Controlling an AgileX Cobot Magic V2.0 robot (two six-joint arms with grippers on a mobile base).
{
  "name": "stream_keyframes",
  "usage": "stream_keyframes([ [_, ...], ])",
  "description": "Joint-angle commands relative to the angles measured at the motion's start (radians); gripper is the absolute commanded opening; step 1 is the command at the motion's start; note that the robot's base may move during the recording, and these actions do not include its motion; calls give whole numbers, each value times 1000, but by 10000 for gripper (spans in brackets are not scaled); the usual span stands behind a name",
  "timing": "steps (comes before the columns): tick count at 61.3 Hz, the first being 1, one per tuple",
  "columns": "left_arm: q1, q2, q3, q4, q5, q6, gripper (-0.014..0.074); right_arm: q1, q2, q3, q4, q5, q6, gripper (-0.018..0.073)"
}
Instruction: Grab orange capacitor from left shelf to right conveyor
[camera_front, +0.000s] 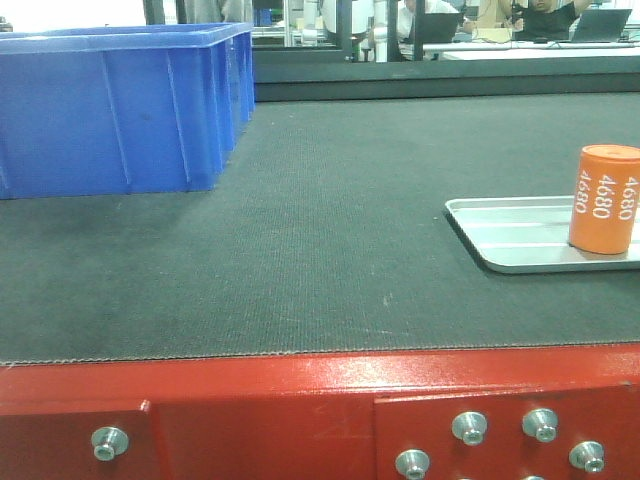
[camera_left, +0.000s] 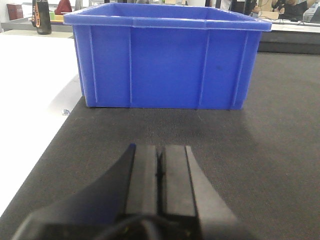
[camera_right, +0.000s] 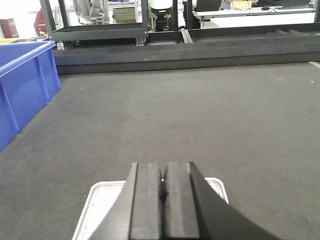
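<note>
The orange capacitor (camera_front: 604, 199) with white "4680" print stands upright on a shallow silver tray (camera_front: 500, 235) at the right of the dark grey conveyor belt (camera_front: 320, 230), behind the red bolted front frame (camera_front: 300, 410). My left gripper (camera_left: 160, 152) is shut and empty, low over the belt, facing the blue bin (camera_left: 165, 60). My right gripper (camera_right: 163, 170) is shut and empty, hovering over the tray (camera_right: 100, 205); the capacitor does not show in that view. The left shelf is out of view.
A large blue plastic bin (camera_front: 120, 105) stands on the belt at the back left. It also shows at the left edge of the right wrist view (camera_right: 22, 85). A dark frame and rail (camera_right: 190, 47) run along the belt's far side. A white surface (camera_left: 30, 95) borders the belt's left edge.
</note>
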Motion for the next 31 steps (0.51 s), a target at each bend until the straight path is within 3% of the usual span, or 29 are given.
stream_keyframes([
  [1, 1, -12, -5, -2, -90, -1, -127, 0, -16, -17, 18, -87, -51, 56],
  [13, 1, -12, -5, -2, -90, -1, -127, -2, -119, 78, 279, -88, -393, 56],
  [31, 1, -12, -5, -2, -90, -1, -127, -73, -344, 312, 286, -125, -387, 56],
])
